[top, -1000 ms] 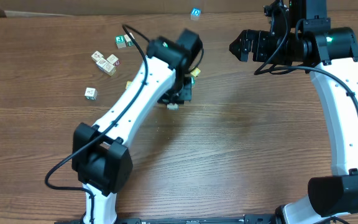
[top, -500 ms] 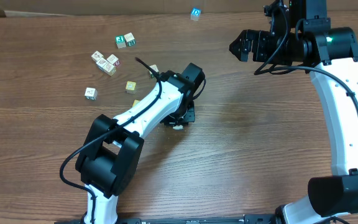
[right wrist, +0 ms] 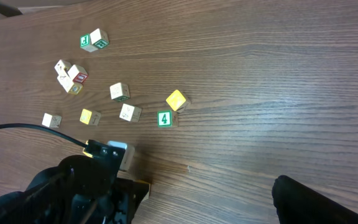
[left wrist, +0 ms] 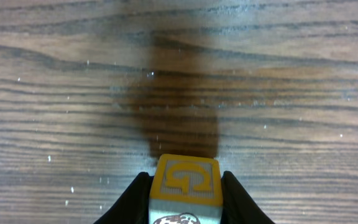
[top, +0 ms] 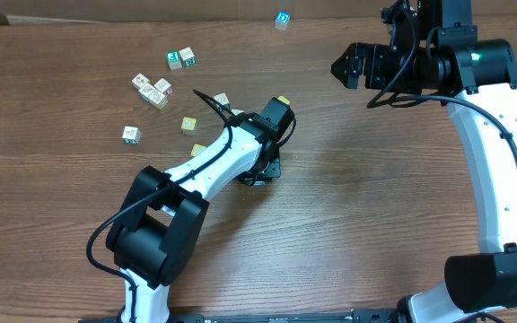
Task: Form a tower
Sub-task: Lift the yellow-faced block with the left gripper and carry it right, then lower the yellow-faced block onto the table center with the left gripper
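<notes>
Small loose wooden picture cubes (top: 155,90) lay scattered over the tabletop's far-left part. Left gripper (left wrist: 185,202): fingers clamped on a yellow-faced lettered wooden cube (left wrist: 185,179) near the tabletop's middle; no tower stood yet. The cube likely needed setting down flat and a gentle release. Right gripper (top: 346,67), far-right edge: fingers apart, empty.

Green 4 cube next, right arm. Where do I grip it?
Pinch the green 4 cube by two opposite side faces, from straight above: it lies flat, number up. Stay clear of the yellow cube close by one corner.
</notes>
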You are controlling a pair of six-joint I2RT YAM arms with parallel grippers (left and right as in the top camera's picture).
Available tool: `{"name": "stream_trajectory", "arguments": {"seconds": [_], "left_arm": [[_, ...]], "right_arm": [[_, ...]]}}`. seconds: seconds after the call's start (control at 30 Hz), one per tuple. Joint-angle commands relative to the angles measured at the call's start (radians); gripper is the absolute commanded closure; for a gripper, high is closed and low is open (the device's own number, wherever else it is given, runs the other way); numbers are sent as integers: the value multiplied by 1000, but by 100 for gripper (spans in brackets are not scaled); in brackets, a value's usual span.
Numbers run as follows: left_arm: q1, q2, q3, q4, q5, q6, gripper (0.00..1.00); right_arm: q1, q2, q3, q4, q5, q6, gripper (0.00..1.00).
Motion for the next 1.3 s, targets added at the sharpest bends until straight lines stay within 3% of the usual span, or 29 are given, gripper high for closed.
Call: {"name": "stream_trajectory", "arguments": {"seconds": [0.0, 0.17, 0.37, 1.27], "left_arm": [[-2, 6, -26, 3, -26, -21, 72], [-2, 6, -26, 6, -26, -21, 53], [-2, 6, -26, -2, -26, -20, 50], [-2, 6, -26, -9, -22, 24, 74]], "right_arm": [[6, -10, 12, 3, 6, 0, 0], [6, -10, 12, 3, 6, 0, 0], [6, -10, 12, 3, 6, 0, 0], [6, -10, 12, 3, 6, 0, 0]]}}
